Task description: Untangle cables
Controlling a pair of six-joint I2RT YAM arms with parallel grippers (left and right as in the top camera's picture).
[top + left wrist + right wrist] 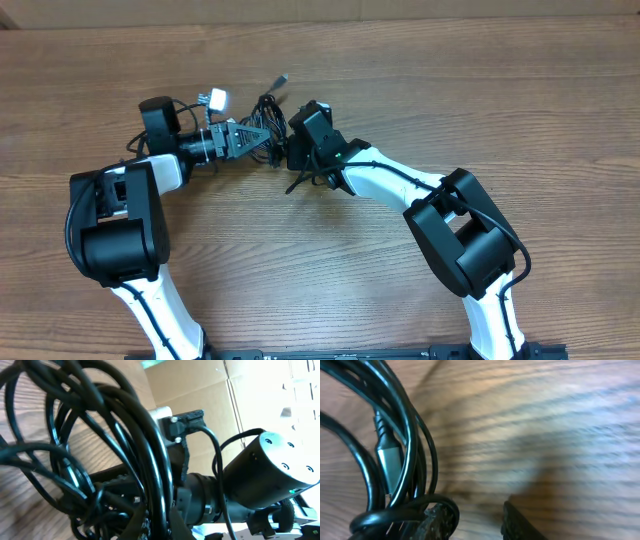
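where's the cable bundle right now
In the overhead view the cable bundle sits near the middle of the table, bunched between the left pincer and the right pincer, with one silver-tipped plug poking toward the far edge.

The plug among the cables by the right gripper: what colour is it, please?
The plug is silver-grey, clearest in the right wrist view.

The cables [266, 122] are black, the table [450, 80] brown wood-grain.
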